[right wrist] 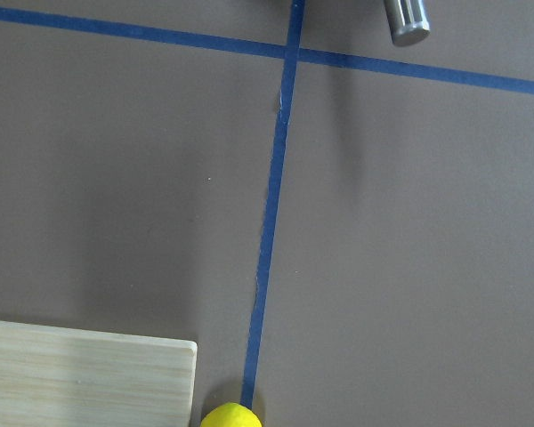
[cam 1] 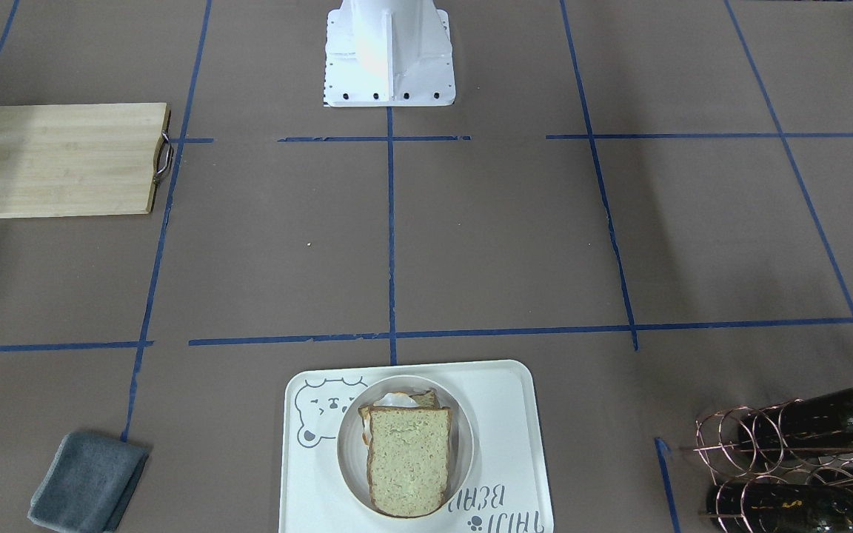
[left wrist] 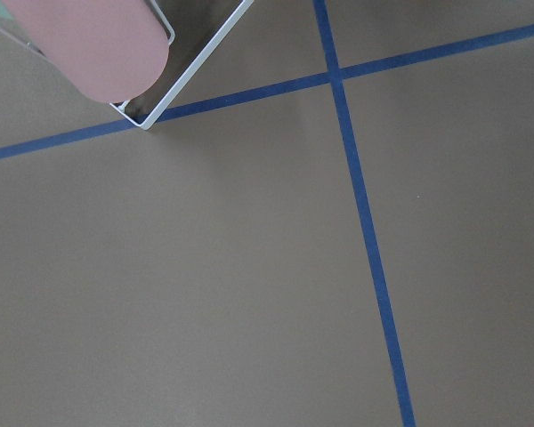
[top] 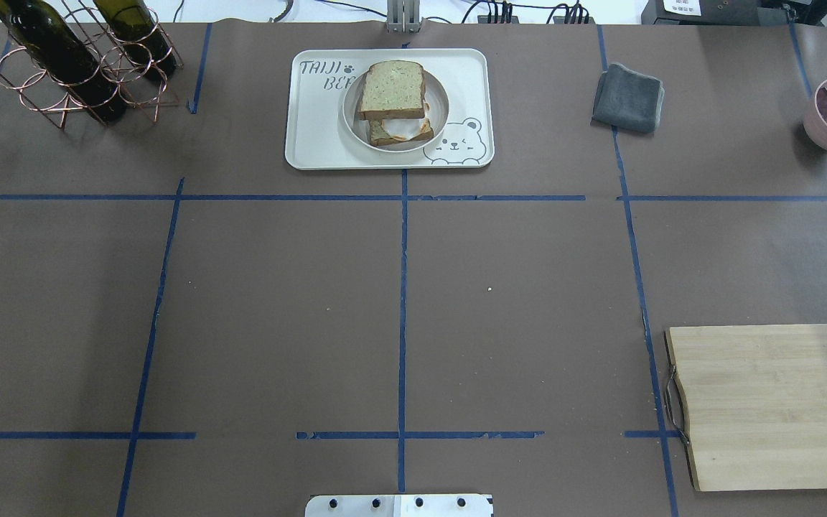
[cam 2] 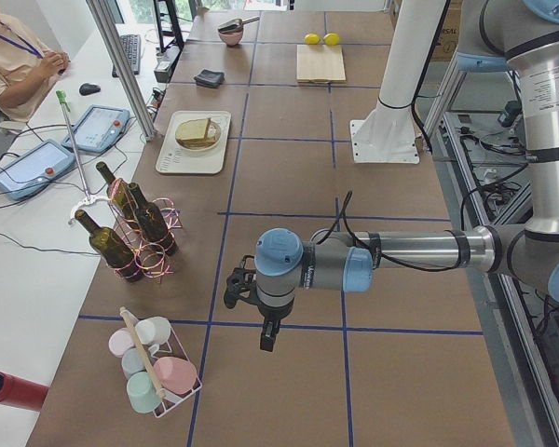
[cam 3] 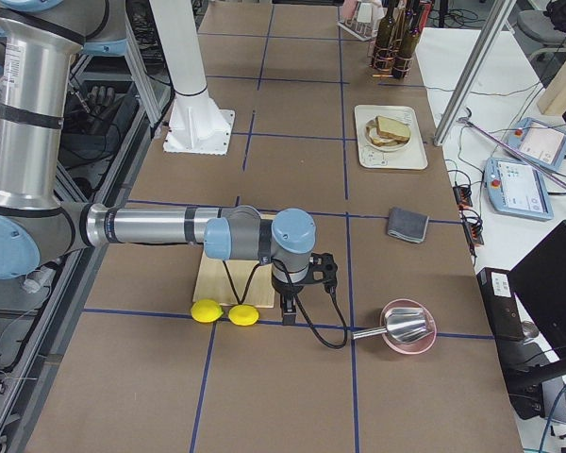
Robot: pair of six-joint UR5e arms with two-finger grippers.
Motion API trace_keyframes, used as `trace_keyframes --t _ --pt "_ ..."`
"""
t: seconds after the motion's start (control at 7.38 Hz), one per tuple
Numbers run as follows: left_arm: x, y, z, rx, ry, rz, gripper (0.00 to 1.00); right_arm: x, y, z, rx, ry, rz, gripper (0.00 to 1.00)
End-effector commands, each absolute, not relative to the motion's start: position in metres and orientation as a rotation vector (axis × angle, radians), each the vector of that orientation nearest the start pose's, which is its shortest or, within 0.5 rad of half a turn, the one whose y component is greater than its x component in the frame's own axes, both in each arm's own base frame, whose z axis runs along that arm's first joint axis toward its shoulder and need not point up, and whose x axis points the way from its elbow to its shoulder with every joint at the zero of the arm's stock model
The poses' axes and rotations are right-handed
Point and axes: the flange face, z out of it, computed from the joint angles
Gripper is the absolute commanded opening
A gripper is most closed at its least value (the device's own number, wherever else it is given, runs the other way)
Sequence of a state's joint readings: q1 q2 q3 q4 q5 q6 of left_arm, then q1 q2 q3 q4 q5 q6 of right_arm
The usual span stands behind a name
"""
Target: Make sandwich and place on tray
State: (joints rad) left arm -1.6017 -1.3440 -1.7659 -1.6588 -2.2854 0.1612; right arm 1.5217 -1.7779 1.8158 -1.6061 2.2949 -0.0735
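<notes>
Sandwich (cam 1: 408, 460) and pincers are well apart. The left pincer (cam 2: 268, 341) hangs fingers-down over bare surface (top: 277, 301) near the cup rack (cam 2: 154, 377). The right pincer (cam 3: 289, 311) hangs just past the lemons (cam 3: 207, 310), at the end of the cutting board (cam 3: 217, 281). Only the side views show them, so I cannot tell whether either is released or clenched, though nothing seems to hang from them.

The stack sits on a round plate (cam 1: 463, 444) in the middle of the tray (cam 1: 504, 414). The top slice is shifted off the lower one, and the egg (cam 1: 395, 400) peeks out at the robot-facing edge.

The task looks complete. The best finish is probably to keep both arms parked wide. If the stack needs squaring, nudge the top slice gently, because the offset bread may slide.
</notes>
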Motion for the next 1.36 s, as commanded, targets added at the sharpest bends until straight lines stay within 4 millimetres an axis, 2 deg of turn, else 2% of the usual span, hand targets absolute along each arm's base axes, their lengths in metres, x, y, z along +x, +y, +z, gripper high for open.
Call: trace_keyframes --t 0.0,0.54,1.22 --pt "-0.0812 -0.3968 0.6543 0.125 0.726 0.135 1.0 0.0474 -0.4074 0.6369 0.013 -0.724 -0.118 1.0" --pt "-0.0776 -0.4013 0.6453 0.148 0.767 0.151 1.0 0.0475 -0.4069 0.6408 0.003 -0.723 -0.107 1.0" --pt "-0.0776 -0.401 0.6475 0.145 0.768 0.151 1.0 0.0477 -0.4067 0.6424 -0.001 -0.721 -0.103 1.0"
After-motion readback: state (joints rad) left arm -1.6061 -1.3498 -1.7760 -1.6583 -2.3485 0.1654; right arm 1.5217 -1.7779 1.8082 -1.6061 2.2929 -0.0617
